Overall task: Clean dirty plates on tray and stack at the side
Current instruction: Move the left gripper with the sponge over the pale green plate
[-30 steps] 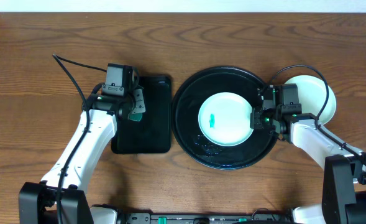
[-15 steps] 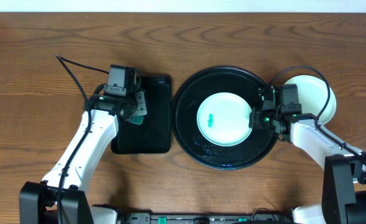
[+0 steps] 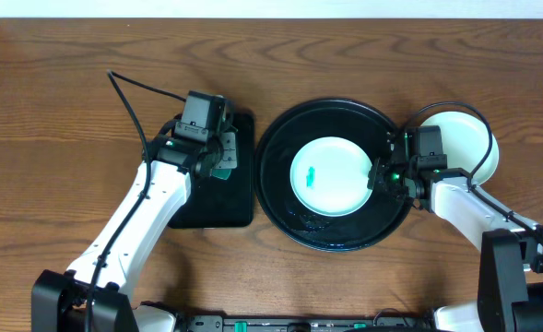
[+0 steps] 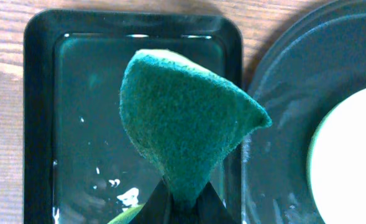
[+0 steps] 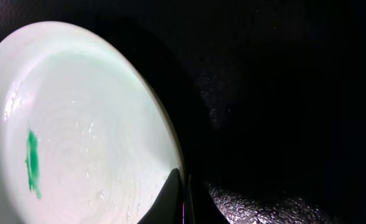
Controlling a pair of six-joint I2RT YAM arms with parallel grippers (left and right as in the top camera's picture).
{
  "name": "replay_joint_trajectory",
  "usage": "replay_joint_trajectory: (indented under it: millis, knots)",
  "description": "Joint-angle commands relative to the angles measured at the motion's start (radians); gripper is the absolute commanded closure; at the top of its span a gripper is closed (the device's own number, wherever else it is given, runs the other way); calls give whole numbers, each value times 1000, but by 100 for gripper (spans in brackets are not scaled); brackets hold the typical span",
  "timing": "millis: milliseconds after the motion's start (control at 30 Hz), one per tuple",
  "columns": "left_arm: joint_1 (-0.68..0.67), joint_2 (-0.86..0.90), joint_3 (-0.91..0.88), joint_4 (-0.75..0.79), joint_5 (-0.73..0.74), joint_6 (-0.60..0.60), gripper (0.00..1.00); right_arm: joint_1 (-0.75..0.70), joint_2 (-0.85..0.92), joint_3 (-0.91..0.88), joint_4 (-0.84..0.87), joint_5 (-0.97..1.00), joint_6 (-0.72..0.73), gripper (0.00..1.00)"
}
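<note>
A pale mint plate [image 3: 330, 175] with a small teal smear [image 3: 312, 175] lies in the round black tray [image 3: 280, 198]. My right gripper [image 3: 378, 175] is shut on this plate's right rim; the right wrist view shows the plate [image 5: 77, 124] and the fingers [image 5: 181, 193] pinching its edge. My left gripper [image 3: 223, 159] is shut on a green sponge [image 4: 189, 124] and holds it above the rectangular black tray [image 4: 40, 124], near that tray's right side. Other plates [image 3: 465, 148] are stacked to the right of the round tray, behind my right arm.
The rectangular black tray [image 3: 239, 207] sits left of the round tray and holds some water and white flecks [image 4: 130, 196]. Cables run from both arms. The wooden table [image 3: 50, 184] surrounds everything.
My left gripper has moved right with the sponge, toward the round tray. The mint plate has shifted slightly left in my right gripper's hold.
</note>
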Motion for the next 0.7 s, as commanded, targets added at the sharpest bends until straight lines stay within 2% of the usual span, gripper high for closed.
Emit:
replay_joint_trajectory:
  millis: [0,167,233,367,667]
  knots:
    - [-19,3,124,-51,-8,-67,93,9,10,-8,4,-22,21,99]
    - [-73,3,180,-79,76,-133,93,13,10,-8,5,-22,21,99]
    - [-121,12,180,-66,89,-220,93,21,10,-8,12,-22,21,99]
    - [-189,36,179,-41,89,-295,92,24,11,-8,15,-22,21,99]
    - [-343,137,179,66,88,-326,93,24,10,-8,16,-22,20,99]
